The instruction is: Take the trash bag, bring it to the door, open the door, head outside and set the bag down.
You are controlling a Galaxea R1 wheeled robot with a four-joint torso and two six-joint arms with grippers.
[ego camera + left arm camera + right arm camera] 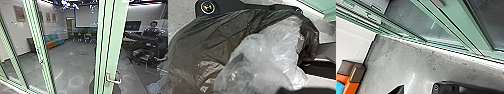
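Green door frames near a dark trash bag

In the head view, tall green frames held clear glass. A silver door handle sat low on a wide frame, near its side edge. Past the glass was a big room with a gray floor. A couch with blue, green and orange parts stood by the wall. Pictures hung on that wall, and a big pale screen hung farther back. A person was on the other side.

In the left wrist view, the trash bag was big and puffy. Thin see-through plastic lay against the dark plastic. I could not tell if the left gripper was wide, narrow or holding the bag.

In the right wrist view, a pale strip ran along the bottom edge of the green frames. The couch's brown and orange end showed too. I could not tell how wide the right gripper was.
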